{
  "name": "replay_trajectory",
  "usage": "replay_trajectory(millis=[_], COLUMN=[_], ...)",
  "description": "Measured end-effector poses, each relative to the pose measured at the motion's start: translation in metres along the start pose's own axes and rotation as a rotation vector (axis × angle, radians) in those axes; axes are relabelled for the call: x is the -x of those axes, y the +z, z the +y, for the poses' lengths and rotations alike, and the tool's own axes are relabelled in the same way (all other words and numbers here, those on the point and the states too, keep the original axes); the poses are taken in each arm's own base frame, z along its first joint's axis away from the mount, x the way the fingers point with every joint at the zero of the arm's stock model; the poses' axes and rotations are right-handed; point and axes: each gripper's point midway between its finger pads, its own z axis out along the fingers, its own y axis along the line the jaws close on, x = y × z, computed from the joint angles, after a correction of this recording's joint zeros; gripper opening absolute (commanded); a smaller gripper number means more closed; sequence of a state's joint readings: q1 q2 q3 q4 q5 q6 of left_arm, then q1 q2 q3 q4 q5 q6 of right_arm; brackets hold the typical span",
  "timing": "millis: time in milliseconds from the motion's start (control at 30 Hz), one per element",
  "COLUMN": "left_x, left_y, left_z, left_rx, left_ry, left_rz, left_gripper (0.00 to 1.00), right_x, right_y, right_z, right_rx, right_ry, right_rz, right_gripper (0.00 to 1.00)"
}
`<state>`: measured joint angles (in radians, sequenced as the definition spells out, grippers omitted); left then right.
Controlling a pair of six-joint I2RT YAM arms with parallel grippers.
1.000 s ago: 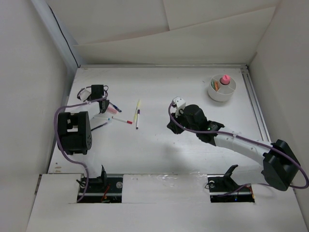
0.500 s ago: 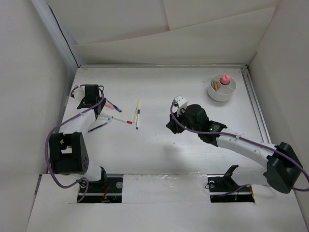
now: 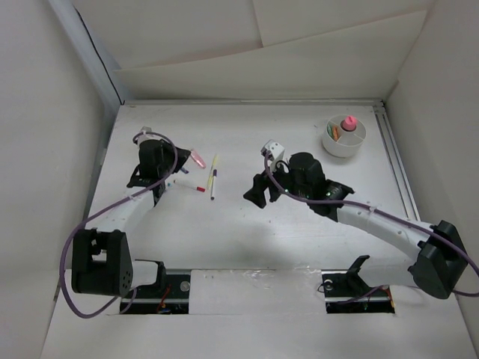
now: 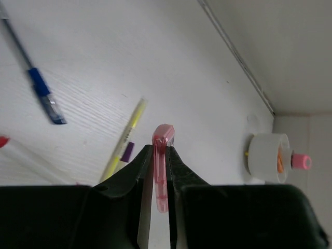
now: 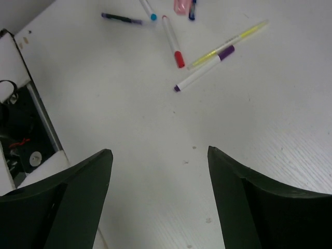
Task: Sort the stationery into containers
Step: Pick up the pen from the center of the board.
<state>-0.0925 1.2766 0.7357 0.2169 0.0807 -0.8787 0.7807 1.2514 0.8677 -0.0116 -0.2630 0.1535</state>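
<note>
We hold a pink pen point(image 4: 162, 136) clamped in our left jaws, bound next for the white divided cup point(image 4: 262, 161); right jaws gape empty.

The left arm point(image 3: 126, 211) reaches up the frame's left side, its left fingers point(image 4: 142, 166) pinched tight on a thin pink piece point(image 4: 162, 136). The right arm point(image 3: 374, 221) stretches toward centre, right fingers point(image 5: 78, 197) spread wide apart.

Pink pen point(image 4: 161, 166) gripped aloft; other pens point(image 3: 213, 176) lie left of white cup point(image 3: 340, 150).
</note>
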Motion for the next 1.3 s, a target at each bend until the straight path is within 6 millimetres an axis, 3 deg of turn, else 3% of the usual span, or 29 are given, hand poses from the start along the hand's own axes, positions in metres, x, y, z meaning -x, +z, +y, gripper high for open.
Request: replay_trajectory(millis=[100, 267, 400, 533, 767, 1067, 1300], left_x=[-0.016, -0.044, -0.058, -0.07, -0.093, -0.114, -0.117], left_y=[-0.003, -0.014, -0.022, -0.033, -0.036, -0.051, -0.053], left_z=[-0.026, -0.051, -0.077, -0.1, -0.105, -0.118, -0.119], left_rx=[-0.14, -0.331, -0.468, -0.624, -0.756, -0.846, -0.853], left_ry=[0.043, 0.081, 0.118, 0.139, 0.103, 0.129, 0.138], left_rz=[0.056, 0.14, 0.179, 0.218, 0.322, 0.379, 0.387], left_gripper=[0.0, 0.0, 0.0, 0.0, 0.0, 0.0, 0.0], right_x=[0.019, 0.053, 0.064, 0.057, 0.051, 0.065, 0.069], right_y=[0.002, 0.016, 0.034, 0.04, 0.041, 0.051, 0.057], right_z=[0.008, 0.012, -0.011, -0.042, -0.067, -0.065, -0.064], right_rx=[0.033, 0.106, 0.137, 0.158, 0.212, 0.295, 0.342], right_ry=[-0.01, -0.021, 0.008, 0.073, 0.144, 0.168, 0.219], right_rz=[-0.032, -0.08, -0.078, -0.06, -0.052, -0.094, -0.117], right_gripper=[0.83, 0.83, 0.83, 0.79, 0.77, 0.63, 0.48])
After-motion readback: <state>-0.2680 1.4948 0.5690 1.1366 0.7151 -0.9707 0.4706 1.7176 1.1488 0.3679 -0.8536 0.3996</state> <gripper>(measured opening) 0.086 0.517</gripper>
